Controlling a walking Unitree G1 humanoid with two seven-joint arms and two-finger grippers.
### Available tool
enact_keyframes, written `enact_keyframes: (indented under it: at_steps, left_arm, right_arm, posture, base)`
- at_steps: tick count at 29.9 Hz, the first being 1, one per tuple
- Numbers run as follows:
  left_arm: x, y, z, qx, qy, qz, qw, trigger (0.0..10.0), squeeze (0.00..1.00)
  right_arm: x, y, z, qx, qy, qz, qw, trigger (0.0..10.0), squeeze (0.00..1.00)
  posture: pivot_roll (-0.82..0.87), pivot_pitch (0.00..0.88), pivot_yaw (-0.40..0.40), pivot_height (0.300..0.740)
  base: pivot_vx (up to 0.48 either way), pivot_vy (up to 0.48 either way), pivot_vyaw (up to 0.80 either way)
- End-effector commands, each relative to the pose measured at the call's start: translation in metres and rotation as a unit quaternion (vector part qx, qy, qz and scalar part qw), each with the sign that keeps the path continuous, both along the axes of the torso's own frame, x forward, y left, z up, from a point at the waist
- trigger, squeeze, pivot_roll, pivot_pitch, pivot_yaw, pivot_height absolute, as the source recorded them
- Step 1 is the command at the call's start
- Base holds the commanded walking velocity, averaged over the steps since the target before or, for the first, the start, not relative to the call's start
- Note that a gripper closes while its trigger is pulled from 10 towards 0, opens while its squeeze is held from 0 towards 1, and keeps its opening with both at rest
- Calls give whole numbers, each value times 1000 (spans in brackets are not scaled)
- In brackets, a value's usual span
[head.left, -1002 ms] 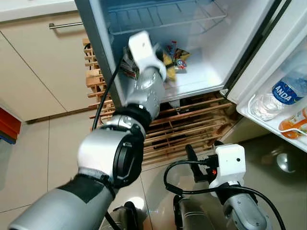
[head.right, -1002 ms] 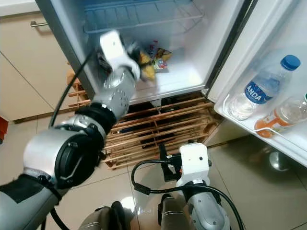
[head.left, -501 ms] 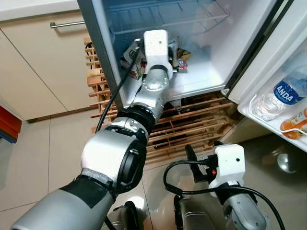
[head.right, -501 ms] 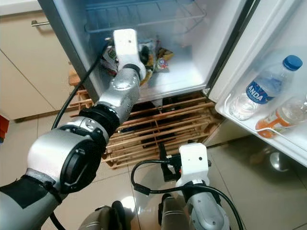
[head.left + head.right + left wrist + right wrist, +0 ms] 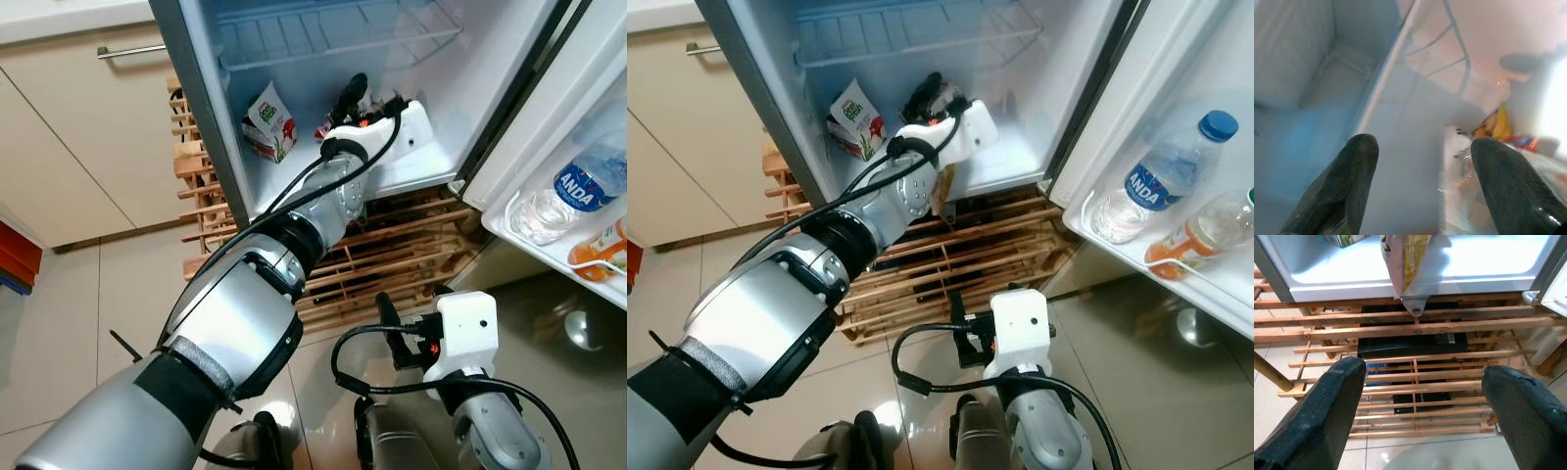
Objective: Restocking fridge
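My left arm reaches into the open fridge [image 5: 421,166]. Its gripper [image 5: 373,94] is open above the fridge floor, with nothing between the fingers [image 5: 1347,171]. A green and white snack packet [image 5: 270,121] leans near the fridge's left wall, to the left of the gripper and apart from it. More packets, yellow and red [image 5: 1498,128], lie at the back just beyond the fingers. A yellowish packet [image 5: 1402,259] hangs over the front edge of the fridge floor, under my left forearm. My right gripper [image 5: 411,315] is open, low above the floor.
A wire shelf [image 5: 333,34] spans the fridge above the gripper. The open door on the right holds a water bottle [image 5: 580,186] and an orange bottle [image 5: 602,250]. A wooden slatted rack [image 5: 392,255] sits under the fridge. Beige cabinets [image 5: 88,127] stand to the left.
My left gripper has swung to the right and deeper into the fridge, away from the green and white packet, which now shows by the left wall. The right arm has not moved.
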State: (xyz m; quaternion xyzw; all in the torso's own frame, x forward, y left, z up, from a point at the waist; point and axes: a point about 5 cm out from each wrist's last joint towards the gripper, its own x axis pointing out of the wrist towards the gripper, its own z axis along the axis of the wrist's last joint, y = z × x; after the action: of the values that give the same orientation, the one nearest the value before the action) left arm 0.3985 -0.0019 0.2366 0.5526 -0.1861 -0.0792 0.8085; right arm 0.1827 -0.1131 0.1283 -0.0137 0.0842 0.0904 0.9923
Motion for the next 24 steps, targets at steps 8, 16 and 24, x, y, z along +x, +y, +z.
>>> enact_keyframes:
  at_steps: [8,16,24]
  left_arm:
    - [-2,-2,10,-76,-8,-46,996,10000,0]
    - [-12,20,46,-153,-135,-122,971,10000,0]
    - [-35,67,45,-248,-116,-121,954,10000,0]
  right_arm:
    - [1,3,-2,5,3,-1,1000,10000,0]
    - [10,5,-5,9,-3,6,1000,10000,0]
    - [24,2,-8,12,-11,5,1000,10000,0]
  posture:
    - [-361,260,30,740]
    - [-303,232,30,740]
    - [-244,202,36,740]
  base:
    - [0,0,0]
    - [0,0,0]
    - [0,0,0]
